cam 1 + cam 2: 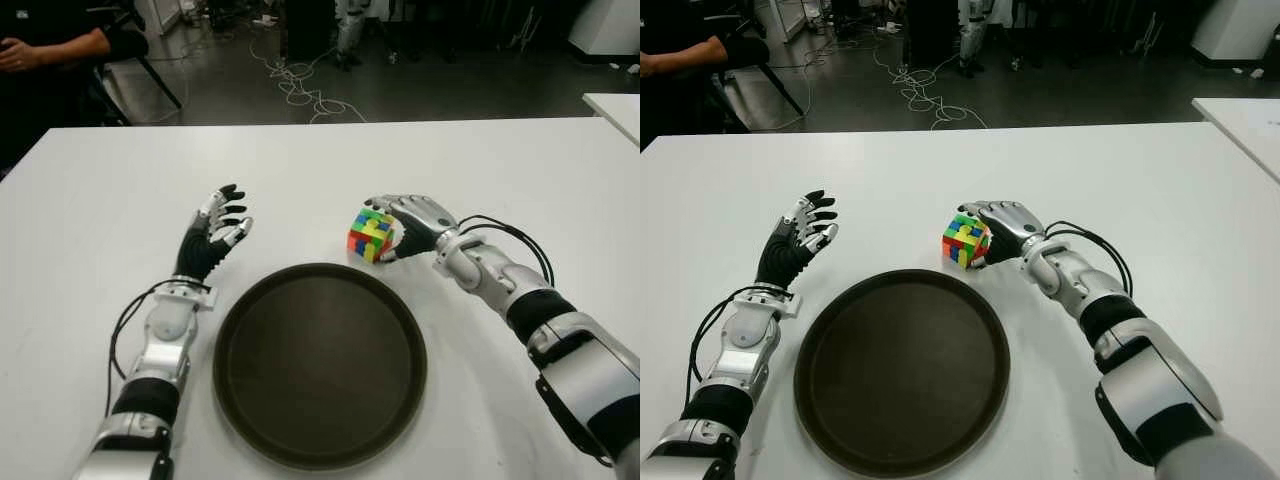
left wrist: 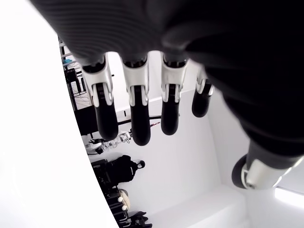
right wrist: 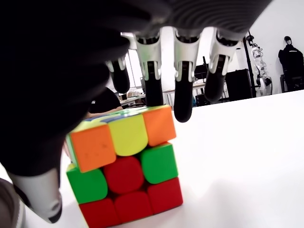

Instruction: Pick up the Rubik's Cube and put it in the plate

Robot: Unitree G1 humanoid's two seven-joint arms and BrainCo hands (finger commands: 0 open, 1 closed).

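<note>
On a white counter (image 1: pixel 500 170), the left robot hand (image 1: pixel 212 238) shows just left of a dark round plate (image 1: pixel 320 365), its fingers spread and holding nothing. Beyond the plate's far rim and just outside it, the Rubik's Cube (image 1: pixel 371 235) stands on the counter, not in the plate. The right robot hand (image 1: pixel 412 224) is cupped over the cube from the right, fingers (image 3: pixel 183 90) draped above its top and thumb low beside it, not yet clearly closed around it.
</note>
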